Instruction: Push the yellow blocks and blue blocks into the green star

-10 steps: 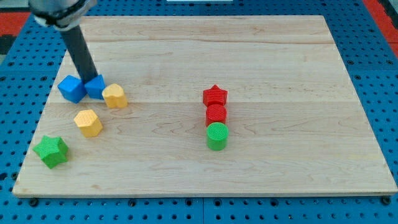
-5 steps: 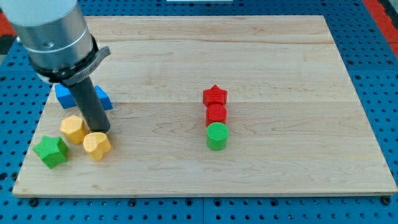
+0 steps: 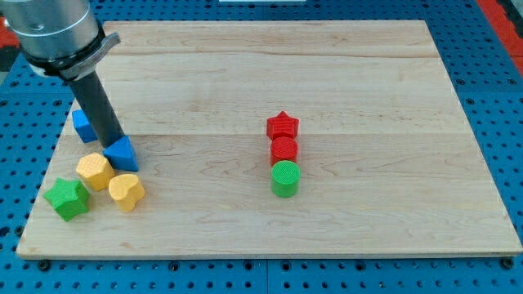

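Observation:
The green star (image 3: 67,198) lies at the view's lower left of the board. A yellow hexagon-like block (image 3: 95,171) touches its upper right side. A yellow heart-shaped block (image 3: 127,192) sits just right of that one. A blue wedge-shaped block (image 3: 122,153) lies above the yellow blocks. A second blue block (image 3: 82,126) is further up and left, partly hidden by the rod. My tip (image 3: 113,144) rests at the top left edge of the blue wedge, between the two blue blocks.
A red star (image 3: 283,126), a red round block (image 3: 283,150) and a green cylinder (image 3: 285,179) stand in a column right of the board's middle. The wooden board's (image 3: 261,237) left edge runs close to the blue blocks and green star.
My tip has moved up from beside the yellow heart to the blue wedge. The blue wedge has slid down toward the yellow blocks. The yellow blocks and green star kept their places.

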`<state>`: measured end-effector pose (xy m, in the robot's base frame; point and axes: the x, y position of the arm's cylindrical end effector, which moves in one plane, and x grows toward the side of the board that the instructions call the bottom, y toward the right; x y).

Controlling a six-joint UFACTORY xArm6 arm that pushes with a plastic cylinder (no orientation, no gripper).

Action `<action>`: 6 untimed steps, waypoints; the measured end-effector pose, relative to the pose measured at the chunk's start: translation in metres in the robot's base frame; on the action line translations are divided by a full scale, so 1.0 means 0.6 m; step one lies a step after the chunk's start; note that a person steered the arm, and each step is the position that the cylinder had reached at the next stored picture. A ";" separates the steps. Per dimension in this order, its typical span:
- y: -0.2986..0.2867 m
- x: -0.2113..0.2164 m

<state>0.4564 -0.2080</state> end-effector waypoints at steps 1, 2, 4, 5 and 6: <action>0.009 -0.167; -0.096 -0.152; 0.000 -0.027; 0.168 -0.149; 0.383 -0.166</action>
